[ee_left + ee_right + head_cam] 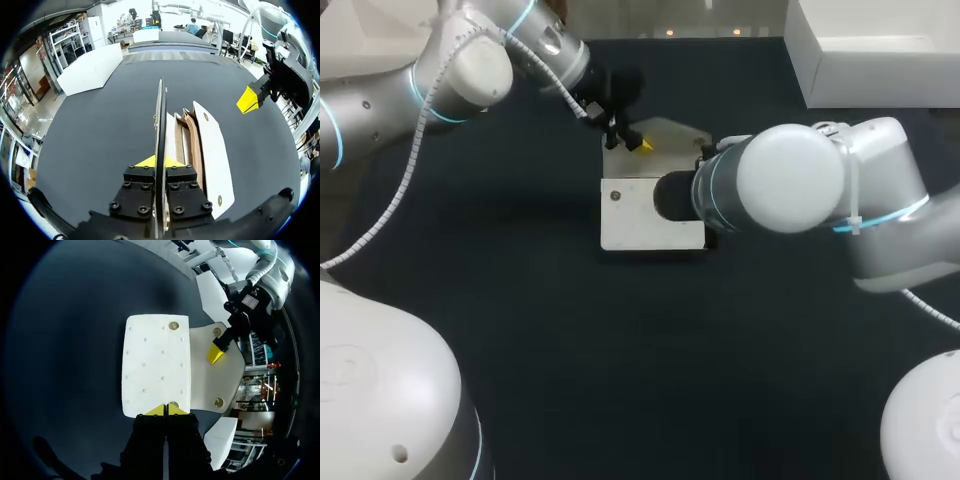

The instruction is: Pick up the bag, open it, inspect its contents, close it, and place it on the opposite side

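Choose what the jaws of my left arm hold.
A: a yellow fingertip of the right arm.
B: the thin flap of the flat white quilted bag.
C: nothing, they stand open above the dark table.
B: in the left wrist view the left jaws are shut on the white flap, seen edge-on between their yellow tips; the bag lies open beside it.
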`<action>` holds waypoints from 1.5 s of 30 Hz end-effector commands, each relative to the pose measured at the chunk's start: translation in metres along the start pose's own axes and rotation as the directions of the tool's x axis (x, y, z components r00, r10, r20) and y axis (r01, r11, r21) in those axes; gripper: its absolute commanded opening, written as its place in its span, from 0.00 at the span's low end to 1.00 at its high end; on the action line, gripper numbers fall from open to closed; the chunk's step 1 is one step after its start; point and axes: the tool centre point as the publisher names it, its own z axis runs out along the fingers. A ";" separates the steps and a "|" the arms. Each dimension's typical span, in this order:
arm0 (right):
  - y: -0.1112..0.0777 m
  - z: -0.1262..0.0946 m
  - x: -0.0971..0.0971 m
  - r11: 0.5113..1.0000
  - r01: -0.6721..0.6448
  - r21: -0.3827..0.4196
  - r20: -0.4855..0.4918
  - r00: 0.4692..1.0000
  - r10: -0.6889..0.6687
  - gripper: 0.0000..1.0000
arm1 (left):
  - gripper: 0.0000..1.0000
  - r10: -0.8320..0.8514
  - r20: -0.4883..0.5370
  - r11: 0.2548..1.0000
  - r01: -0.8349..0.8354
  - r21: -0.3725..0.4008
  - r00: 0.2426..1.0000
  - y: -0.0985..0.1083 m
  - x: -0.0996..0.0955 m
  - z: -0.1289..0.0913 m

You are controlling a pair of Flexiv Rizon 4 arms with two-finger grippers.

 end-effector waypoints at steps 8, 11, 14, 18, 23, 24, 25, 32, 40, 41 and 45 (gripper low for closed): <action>0.000 0.022 0.016 1.000 -0.006 -0.015 -0.047 0.999 0.005 0.00 | 0.00 0.081 0.063 0.997 -0.081 -0.007 0.995 0.004 0.018 0.012; 0.000 0.024 0.019 1.000 -0.013 -0.012 -0.055 0.998 0.012 0.00 | 0.00 0.090 0.072 0.996 -0.090 -0.007 0.993 0.006 0.022 0.017; -0.001 0.025 0.024 1.000 -0.020 -0.007 -0.065 0.998 0.020 0.00 | 0.00 0.099 0.090 0.995 -0.099 -0.011 0.991 0.011 0.027 0.022; -0.002 0.029 0.035 0.999 -0.039 0.014 -0.083 0.996 0.040 0.00 | 0.00 0.104 0.122 0.994 -0.100 -0.042 0.987 0.018 0.032 0.028; -0.010 0.033 0.041 0.996 -0.053 0.067 -0.109 0.992 0.060 0.00 | 0.00 0.089 0.116 0.995 -0.084 -0.050 0.989 0.022 0.032 0.031; -0.010 0.033 0.041 0.996 -0.053 0.067 -0.109 0.992 0.060 0.00 | 0.00 0.089 0.116 0.995 -0.084 -0.050 0.989 0.022 0.032 0.031; -0.010 0.033 0.041 0.996 -0.053 0.067 -0.109 0.992 0.060 0.00 | 0.00 0.089 0.116 0.995 -0.084 -0.050 0.989 0.022 0.032 0.031; -0.010 0.033 0.041 0.996 -0.053 0.067 -0.109 0.992 0.060 0.00 | 0.00 0.089 0.116 0.995 -0.084 -0.050 0.989 0.022 0.032 0.031; -0.001 0.033 0.054 0.996 -0.078 0.042 -0.095 0.992 0.082 0.00 | 0.00 0.146 0.122 0.987 -0.136 -0.083 0.982 0.030 0.002 0.037; 0.000 0.032 0.057 0.996 -0.083 0.041 -0.091 0.992 0.086 0.00 | 0.00 0.152 0.106 0.987 -0.145 -0.073 0.983 0.032 -0.002 0.037; 0.006 0.028 0.064 0.994 -0.099 0.038 -0.066 0.993 0.101 0.00 | 0.00 0.170 0.107 0.984 -0.163 -0.072 0.980 0.038 -0.013 0.036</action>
